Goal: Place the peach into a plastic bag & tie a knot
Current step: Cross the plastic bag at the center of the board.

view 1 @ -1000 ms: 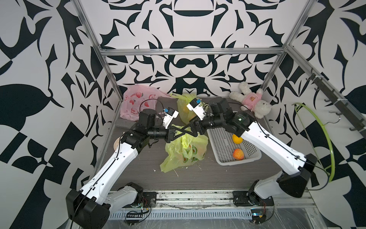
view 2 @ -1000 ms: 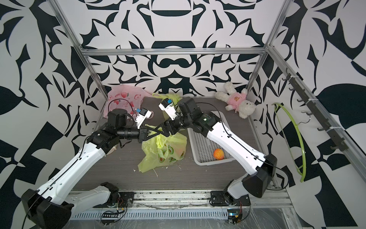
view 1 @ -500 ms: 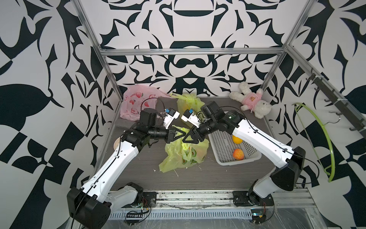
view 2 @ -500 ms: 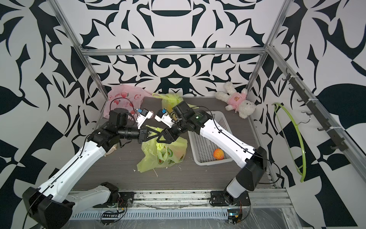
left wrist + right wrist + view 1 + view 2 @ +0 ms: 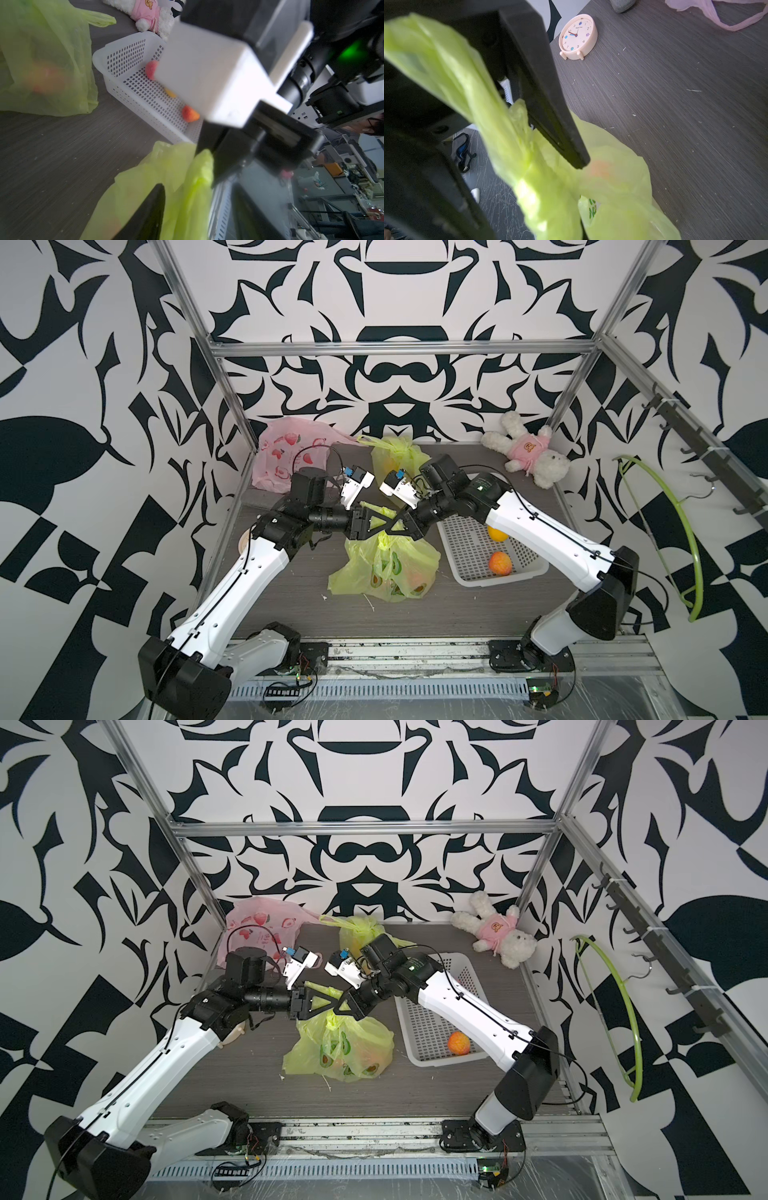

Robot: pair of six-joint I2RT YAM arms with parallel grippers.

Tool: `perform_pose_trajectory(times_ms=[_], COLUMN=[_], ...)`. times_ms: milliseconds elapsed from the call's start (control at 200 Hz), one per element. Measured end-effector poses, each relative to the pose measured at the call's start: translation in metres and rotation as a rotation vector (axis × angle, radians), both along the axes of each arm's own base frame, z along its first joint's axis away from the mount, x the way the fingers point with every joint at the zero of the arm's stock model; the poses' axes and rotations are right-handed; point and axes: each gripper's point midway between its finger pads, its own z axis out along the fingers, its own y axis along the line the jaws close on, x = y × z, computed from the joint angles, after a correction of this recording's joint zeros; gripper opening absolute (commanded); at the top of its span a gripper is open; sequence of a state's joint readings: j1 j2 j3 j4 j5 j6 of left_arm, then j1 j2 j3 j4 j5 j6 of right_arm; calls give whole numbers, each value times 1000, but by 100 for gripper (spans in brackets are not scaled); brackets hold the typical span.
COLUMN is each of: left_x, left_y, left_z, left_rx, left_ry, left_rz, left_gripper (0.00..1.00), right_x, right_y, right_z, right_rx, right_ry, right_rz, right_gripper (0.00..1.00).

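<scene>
Open around the green bag's top, right fingers hang near the basket rim.

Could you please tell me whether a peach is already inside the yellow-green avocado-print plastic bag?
Inside, it seems: an orange-pink peach shows blurrily through the translucent yellow-green avocado-print plastic bag.

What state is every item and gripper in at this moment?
green bag: on table, fruit inside, top gathered up
left gripper: open, around bag top
right gripper: open, around bag top
white basket: upright, holds loose peaches
rear green bag: bunched closed
pink bag: crumpled in back corner
</scene>
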State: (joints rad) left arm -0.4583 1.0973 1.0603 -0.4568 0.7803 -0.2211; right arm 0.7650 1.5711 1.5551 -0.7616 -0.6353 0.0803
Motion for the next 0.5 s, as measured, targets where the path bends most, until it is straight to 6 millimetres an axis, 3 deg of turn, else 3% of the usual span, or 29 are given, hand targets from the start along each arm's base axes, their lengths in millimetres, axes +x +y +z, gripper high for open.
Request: perform_pose_trajectory(times_ms=[135, 315, 500], left_x=[-8, -10, -7], left_y=[5, 8, 8], left_z=[-3, -10, -14], left_rx=[-2, 8, 33], left_ry=[-1, 6, -13], left_rz=[16, 23, 42], left_gripper=[66, 68, 71], right_x=[5, 11, 5], right_y=[-8, -23, -22], right_z=[7, 35, 52], right_rx=[29, 119, 186], right_ry=[5, 2, 28], right_rz=[-20, -55, -35], right_gripper=[0, 0, 0])
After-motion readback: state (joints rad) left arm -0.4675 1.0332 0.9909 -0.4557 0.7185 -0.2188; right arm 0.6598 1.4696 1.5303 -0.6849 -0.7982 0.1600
